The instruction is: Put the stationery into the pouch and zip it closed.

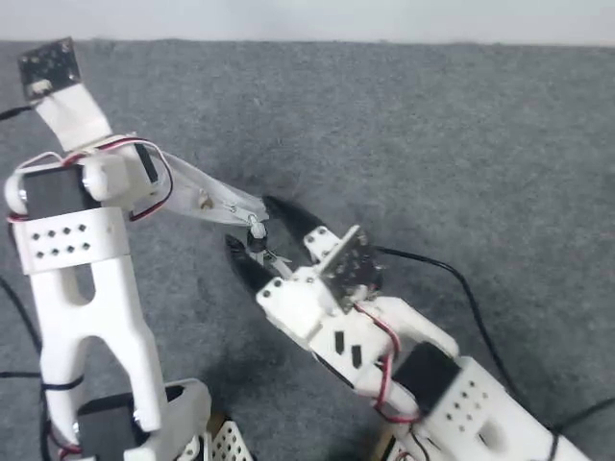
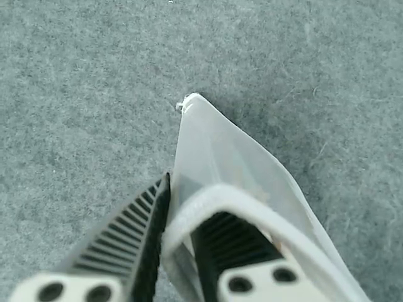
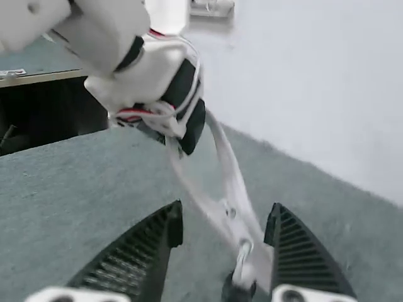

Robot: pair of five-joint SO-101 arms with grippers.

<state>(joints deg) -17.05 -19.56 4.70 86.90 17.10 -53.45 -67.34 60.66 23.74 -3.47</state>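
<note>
A translucent white pouch [image 1: 216, 200] hangs in the air between the two arms, lifted off the grey mat. My left gripper [image 2: 182, 201] is shut on one end of it, and the pouch [image 2: 220, 151] tapers away from the fingers to a pointed corner. In the high view the left gripper [image 1: 165, 178] sits at the pouch's left end. My right gripper [image 1: 258, 238] is open, its black fingers either side of the pouch's other end, where the zipper pull [image 1: 256, 230] is. The right wrist view shows the right gripper [image 3: 225, 214] straddling the pouch [image 3: 230, 182] and zipper pull [image 3: 243, 261]. What is inside cannot be made out.
A grey felt-like mat [image 1: 461, 144] covers the table, ending at a white wall [image 1: 384, 19] at the back. A black cable [image 1: 468, 288] trails across the mat beside the right arm. The left arm's tall white body [image 1: 86, 288] stands at the left.
</note>
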